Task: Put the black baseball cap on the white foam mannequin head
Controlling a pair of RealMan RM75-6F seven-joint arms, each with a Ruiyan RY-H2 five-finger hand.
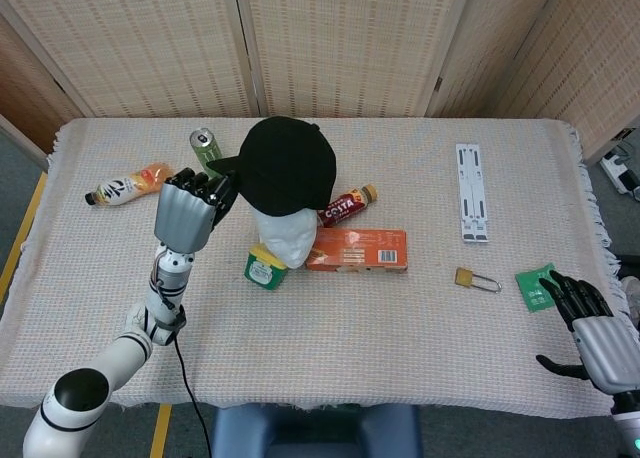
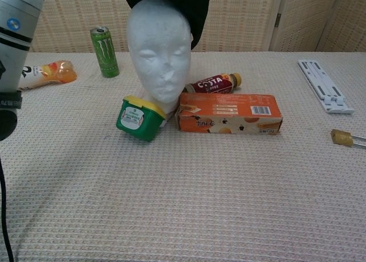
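Two hands are in play, and the action is all on the left. The black baseball cap (image 1: 288,166) is seen over the crown of the white foam mannequin head (image 2: 158,50), covering the top and hanging lower toward the back and one side in the chest view, while the face is left bare. The cap's edge is gripped by the left hand (image 1: 187,210), fingers curled onto it beside the head. The right hand (image 1: 590,323) is kept low at the near right corner of the bench (image 1: 400,328), fingers spread apart, nothing held.

Around the head's base, a green tub with a yellow lid (image 2: 137,118) is tilted against it, and an orange carton (image 2: 229,114) is laid just beside it, with a brown Costa bottle (image 2: 213,83) lying behind the carton. A green can (image 2: 104,51) is stood upright further back, and an orange drink bottle (image 1: 128,184) is laid on its side near the left edge. Well apart to the right, a white rail (image 1: 472,204), a padlock (image 1: 475,279) and a green packet (image 1: 537,284) are spotted.
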